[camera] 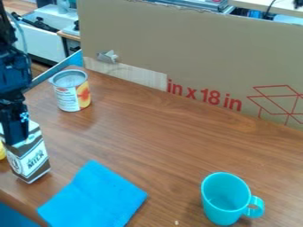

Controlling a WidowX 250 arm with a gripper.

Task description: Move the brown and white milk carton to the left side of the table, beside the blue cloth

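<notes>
Nearest first: the teal mug [226, 199] stands upright toward the near right corner of the visible table [165, 142], handle to the right, well apart from my gripper. The blue cloth [93, 197] lies flat, its near left corner close to the table's near left edge. Left of it and a little farther back, the milk carton [29, 157] is beside the left part of that edge, with a small yellow item [1, 151] partly in sight next to it. My gripper [15, 135] is at the carton's top, overlapping it in view; I cannot tell whether it is apart, together or clamped on the carton, nor whether the carton's base bears fully on the table. Farther back, the can [72, 91] stands upright near the far left corner, before the cardboard [195, 57] along the far edge. Finding: I judge the step in hand to be handling the carton at its top. The next move calls for withdrawing my gripper from the carton, keeping the carton upright and clear of the yellow item.
</notes>
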